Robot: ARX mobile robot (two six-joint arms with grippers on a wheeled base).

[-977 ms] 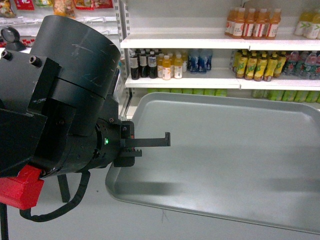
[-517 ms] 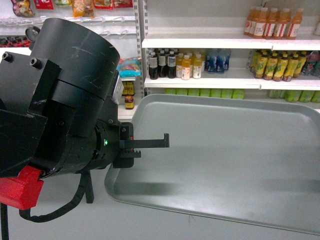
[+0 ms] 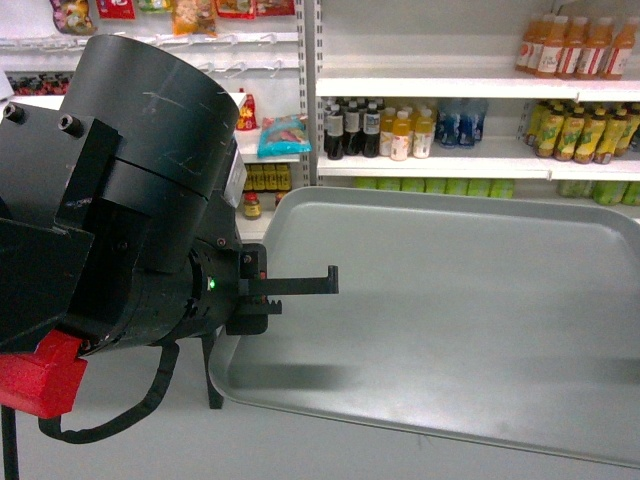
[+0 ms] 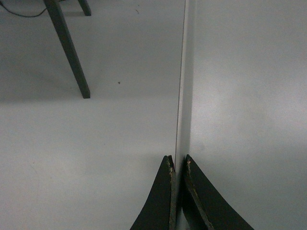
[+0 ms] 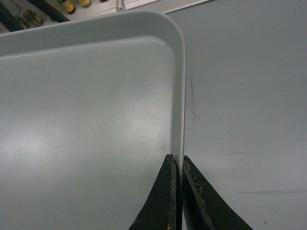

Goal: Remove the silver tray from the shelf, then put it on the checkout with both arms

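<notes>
The silver tray (image 3: 450, 320) hangs level in the air, its far edge toward the store shelf (image 3: 420, 165) with drink bottles. My left gripper (image 3: 290, 292) is shut on the tray's left rim, and in the left wrist view its two fingers (image 4: 165, 191) pinch that thin rim (image 4: 184, 96). My right gripper (image 5: 176, 158) is shut on the opposite rim just below a rounded corner of the tray (image 5: 86, 120). The head view does not show the right gripper. The checkout is mostly hidden behind my left arm.
Grey floor lies under the tray. A dark slanted leg (image 3: 210, 370) stands below the tray's left corner, also visible as the leg (image 4: 67, 48) in the left wrist view. Snack racks (image 3: 180, 20) hang at upper left behind my bulky left arm (image 3: 110, 200).
The shelves and bottles have slid to the right behind the tray, and the dark leg has shifted right too. The tray and left gripper keep the same place in the view.
</notes>
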